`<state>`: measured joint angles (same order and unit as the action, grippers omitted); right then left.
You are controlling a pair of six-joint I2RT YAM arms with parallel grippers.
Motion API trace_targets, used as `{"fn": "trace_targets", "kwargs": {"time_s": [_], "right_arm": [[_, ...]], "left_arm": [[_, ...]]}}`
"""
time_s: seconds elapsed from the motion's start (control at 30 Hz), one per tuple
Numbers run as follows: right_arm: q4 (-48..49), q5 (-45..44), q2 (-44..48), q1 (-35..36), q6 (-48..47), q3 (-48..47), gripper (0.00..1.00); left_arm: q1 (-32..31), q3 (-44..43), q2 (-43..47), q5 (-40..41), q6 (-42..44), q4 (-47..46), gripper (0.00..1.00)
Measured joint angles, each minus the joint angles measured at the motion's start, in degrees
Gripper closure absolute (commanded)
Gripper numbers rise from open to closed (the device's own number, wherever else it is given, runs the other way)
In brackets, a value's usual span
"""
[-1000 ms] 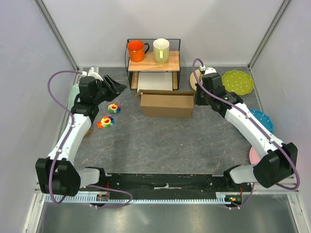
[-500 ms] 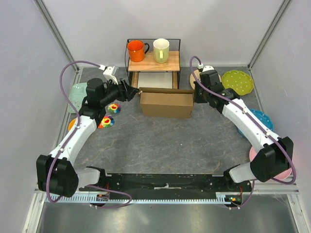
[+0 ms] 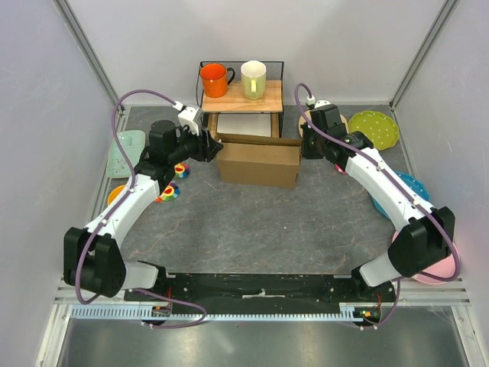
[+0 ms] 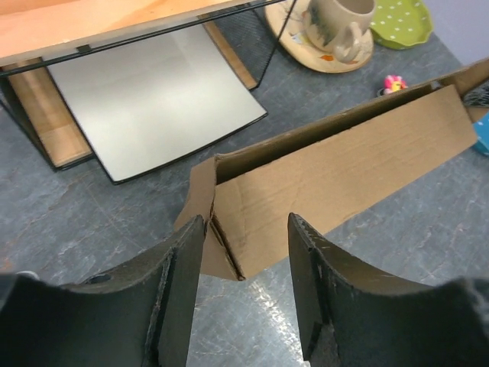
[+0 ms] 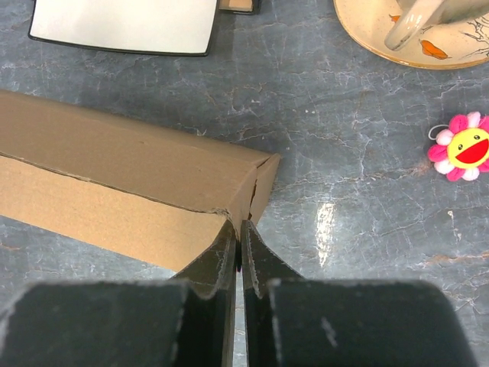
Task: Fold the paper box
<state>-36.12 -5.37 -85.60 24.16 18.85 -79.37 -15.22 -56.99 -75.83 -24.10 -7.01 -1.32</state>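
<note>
The plain brown corrugated cardboard box (image 3: 258,162) sits at the back middle of the grey stone-patterned worktop (image 3: 252,222), just in front of the black wire shelf (image 3: 279,115). Its long axis runs left to right, with an arm at each end. The left gripper (image 4: 244,222) has its jaws released and straddles the left end flap. The right gripper (image 5: 239,223) has its jaws clenched at the right end corner; whether they pinch cardboard I cannot tell. The next fold likely depends on the left jaws closing.
</note>
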Motion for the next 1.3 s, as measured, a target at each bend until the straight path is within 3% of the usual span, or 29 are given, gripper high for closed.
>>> {"fn": "trace_targets", "kwargs": {"time_s": [0.53,0.87,1.1,1.3], "right_arm": [[-1.4,1.0,-0.7,0.0,0.0,-1.4,0.91],[-2.0,1.3,-1.6,0.0,0.3,-2.4,0.91],[-4.4,2.1,-2.9,-0.1,1.4,-5.0,0.92],[-7.1,2.3,-4.0,-0.3,2.7,-8.5,0.93]], "left_arm": [[0.0,-3.5,-2.8,7.8,2.5,2.1,0.52],[-0.2,-3.9,-3.8,4.6,2.6,3.0,0.74],[-0.8,-3.9,-4.1,4.7,3.7,3.9,0.97],[-1.4,-3.9,-4.2,6.4,4.3,4.2,0.98]]}}
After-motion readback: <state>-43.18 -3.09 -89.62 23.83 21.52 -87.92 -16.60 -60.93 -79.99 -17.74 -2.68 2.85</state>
